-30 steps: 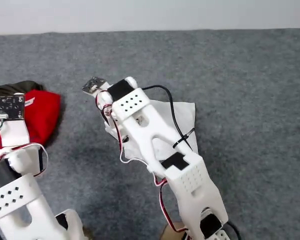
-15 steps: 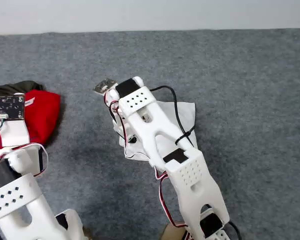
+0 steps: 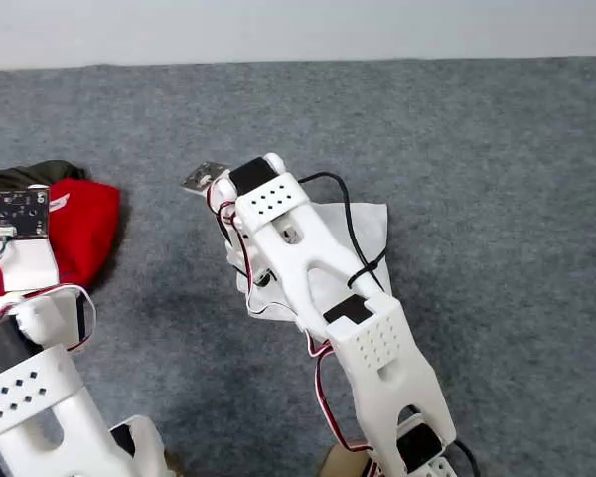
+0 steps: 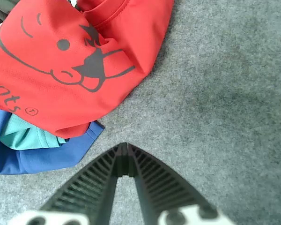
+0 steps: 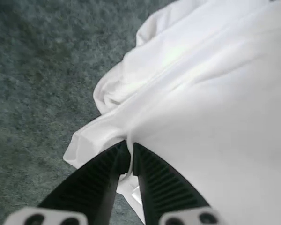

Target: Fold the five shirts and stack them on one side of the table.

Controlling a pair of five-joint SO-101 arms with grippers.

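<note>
- This looks to me like a robotics test bench in a lab or a hobby workroom. I cannot tell which.
- The table (image 3: 497, 199) I work on is covered in plain grey felt-like cloth, with a bare pale wall (image 3: 298, 30) behind its far edge.
- My right arm (image 3: 377, 348) and my left arm (image 3: 30, 397) are white plastic shells with rows of small holes, plain and uncased at the joints.
- My wires (image 3: 346, 211) run loose outside the shells, and a black tie straps some of them to the right arm.
- A bare circuit board (image 3: 18, 211) sits uncovered on my left wrist.
- Clothes lie straight on the cloth: a red shirt (image 3: 84, 234) on top of a pile, and a white shirt (image 3: 363, 234) under my right arm.
</note>
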